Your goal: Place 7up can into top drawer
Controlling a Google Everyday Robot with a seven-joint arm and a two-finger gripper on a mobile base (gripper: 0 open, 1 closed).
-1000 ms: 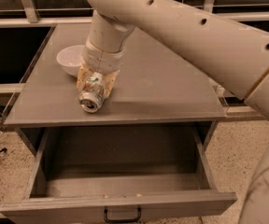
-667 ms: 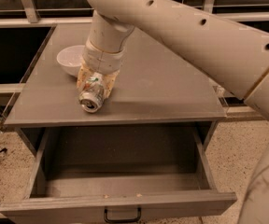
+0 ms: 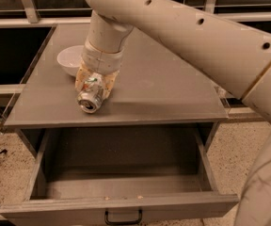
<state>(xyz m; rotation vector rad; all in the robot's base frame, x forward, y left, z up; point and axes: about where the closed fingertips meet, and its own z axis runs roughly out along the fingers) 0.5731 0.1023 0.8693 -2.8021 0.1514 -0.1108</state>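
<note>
**Current state.** The gripper (image 3: 94,84) is opening around the 7up can (image 3: 90,99), with one finger on each side of the can body. The can is lying on its side with its silvery end facing forward, above and behind the left half of the top drawer (image 3: 126,205). Whether the can is touching the counter (image 3: 173,88) or hanging just clear of it cannot be told. The top drawer is standing pulled out, showing a bare grey floor. A white bowl (image 3: 67,60) is sitting further behind the drawer than the can, just beside the gripper's wrist.

**Step in hand (judged).** The arm is opening its gripper around the can.

**Doing it well.**
1. The can is thin-walled and dented, so the grip is likely calling for moderate force: enough to prevent slipping, not enough to crush.
2. The counter's front edge is overhanging the rear of the drawer. The can is needing lift before any forward travel, or it is risking a drag across that edge.
3. Forward travel is best ending over the middle of the drawer, between its front panel and the counter edge.
4. A can on its side is prone to rolling, so release is best made low, close to the drawer floor.
</note>
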